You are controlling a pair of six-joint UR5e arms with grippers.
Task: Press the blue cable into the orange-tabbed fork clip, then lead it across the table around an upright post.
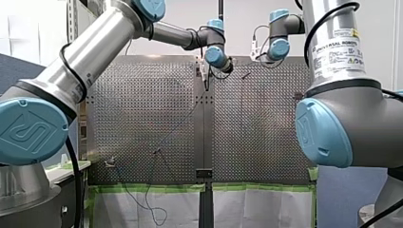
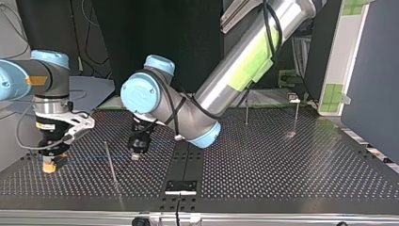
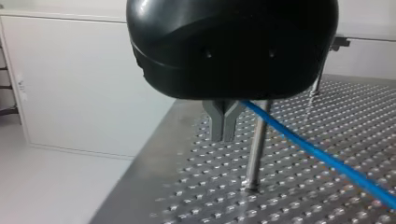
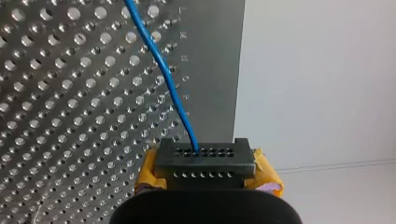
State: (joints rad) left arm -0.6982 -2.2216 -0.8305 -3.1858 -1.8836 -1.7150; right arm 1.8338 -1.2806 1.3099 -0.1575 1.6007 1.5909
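Front view: my left gripper (image 1: 207, 78) hangs at upper centre, and the blue cable (image 1: 183, 118) trails toward lower left. Top view: my right gripper (image 2: 49, 165) sits lower left, with the cable stretched across to my left one. Left wrist view: fingers (image 3: 219, 123) clenched on the cable, just beside an upright post (image 3: 254, 149). Right wrist view: yellow pads (image 4: 147, 170) flank a black holed block that the cable runs into.

A white label (image 1: 338, 56) on my right arm (image 1: 361, 107) is showing "UNIVERSAL ROBOTS" in black; its smaller print is too small to read.
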